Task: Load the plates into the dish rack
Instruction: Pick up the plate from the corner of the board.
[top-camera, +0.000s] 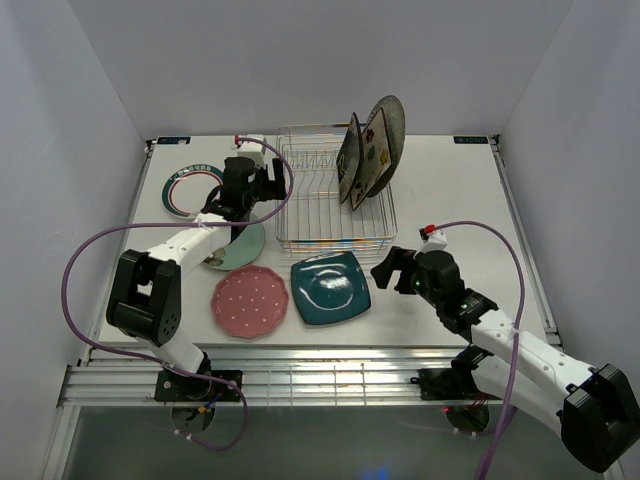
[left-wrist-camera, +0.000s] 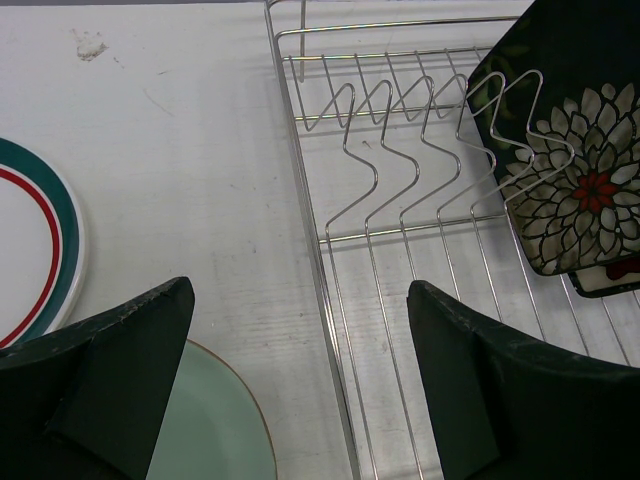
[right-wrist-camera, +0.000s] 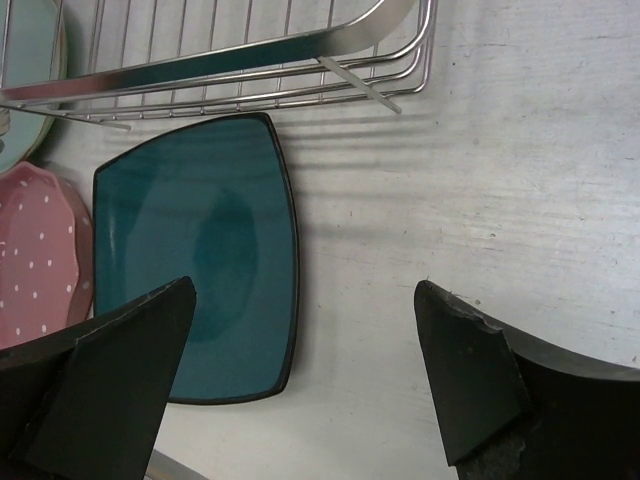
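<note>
three plates (top-camera: 366, 155) tilted in dish rack (top-camera: 315, 195)

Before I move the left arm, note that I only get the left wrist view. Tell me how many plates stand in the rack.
Observer: Three stand at the right end of the dish rack: the black floral plate, the cream floral plate and the speckled grey plate.
Operator: List the plates on the table outside my picture.
Observer: A pink dotted plate and a teal square plate lie flat side by side in front of the rack.
Operator: Report the right pincer.
Observer: The right pincer is open and empty, near the teal square plate's right edge.
</note>
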